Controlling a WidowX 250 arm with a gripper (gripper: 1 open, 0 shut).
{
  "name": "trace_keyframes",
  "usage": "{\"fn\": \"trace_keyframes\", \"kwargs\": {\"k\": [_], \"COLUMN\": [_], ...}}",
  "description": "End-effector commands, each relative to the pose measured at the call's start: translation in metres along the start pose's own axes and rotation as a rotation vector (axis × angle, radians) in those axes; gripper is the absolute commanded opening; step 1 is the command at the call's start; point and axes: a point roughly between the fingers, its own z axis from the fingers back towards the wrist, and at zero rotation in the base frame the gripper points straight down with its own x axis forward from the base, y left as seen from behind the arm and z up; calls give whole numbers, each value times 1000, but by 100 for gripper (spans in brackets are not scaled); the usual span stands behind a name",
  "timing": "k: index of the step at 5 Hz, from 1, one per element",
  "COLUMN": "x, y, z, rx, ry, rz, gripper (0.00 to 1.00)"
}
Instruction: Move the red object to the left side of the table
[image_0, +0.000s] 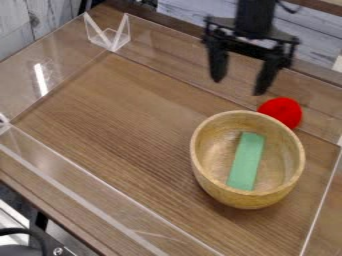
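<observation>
Gripper spread wide above red object, partly hidden by bowl.
</observation>
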Motion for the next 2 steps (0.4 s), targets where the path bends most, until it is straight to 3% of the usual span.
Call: {"fn": "trace_keyframes", "kwargs": {"k": [1, 2], "x": [27, 49], "y": [-39, -48], "z": [18, -2], "rx": [-39, -70], "ry": [-76, -87], "rz": [76, 199], "gripper": [100, 100]}}
